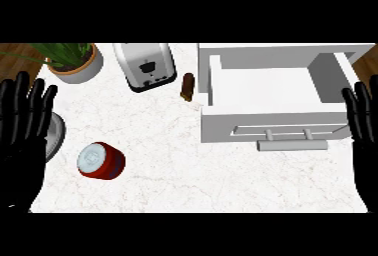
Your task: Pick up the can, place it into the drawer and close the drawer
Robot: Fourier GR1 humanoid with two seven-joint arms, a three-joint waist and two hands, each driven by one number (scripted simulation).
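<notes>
Distance decides the choice of arm: the can [101, 160] stands upright on the table [192, 180], well to the left of the open drawer [277, 129] and a little nearer the robot than the drawer's handle. Its pale lid faces up, so its long axis runs vertical. The left hand [26, 117], fingers straight and spread, holding nothing, lies just left of the can and slightly beyond it. The right hand [363, 112], likewise flat and empty, sits past the drawer's right side, much farther off.
</notes>
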